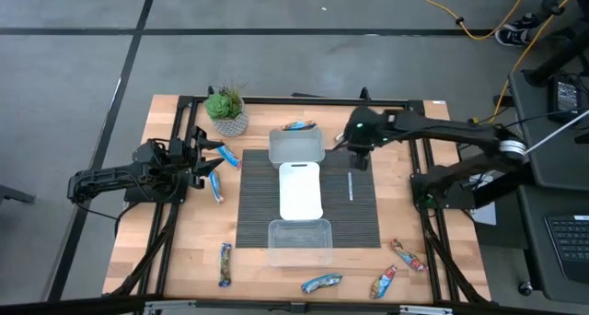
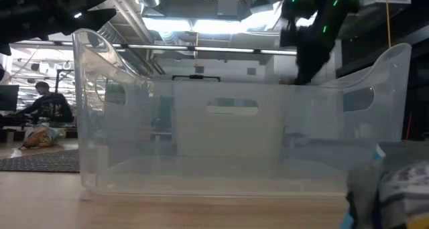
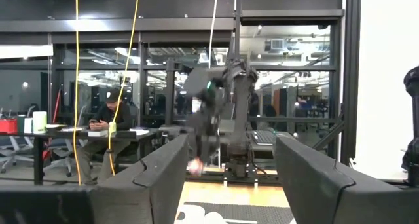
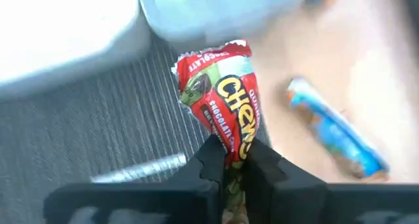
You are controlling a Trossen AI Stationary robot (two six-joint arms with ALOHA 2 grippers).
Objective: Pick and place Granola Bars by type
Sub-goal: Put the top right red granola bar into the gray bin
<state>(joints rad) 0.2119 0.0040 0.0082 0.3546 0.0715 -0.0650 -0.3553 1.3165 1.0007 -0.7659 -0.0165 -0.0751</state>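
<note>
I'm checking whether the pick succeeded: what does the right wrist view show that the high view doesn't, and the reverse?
Only the right wrist view shows the right gripper shut on a red-wrapped chocolate granola bar.

Only the high view shows the whole layout: the open left gripper waiting at the table's left, two clear plastic tubs, a white lid, and a small potted plant.

Both show the dark ribbed mat and a blue-wrapped bar beyond the far tub.

The right end effector (image 4: 230, 165) pinches a red granola bar (image 4: 222, 96) above the dark mat (image 4: 85, 126).
</note>
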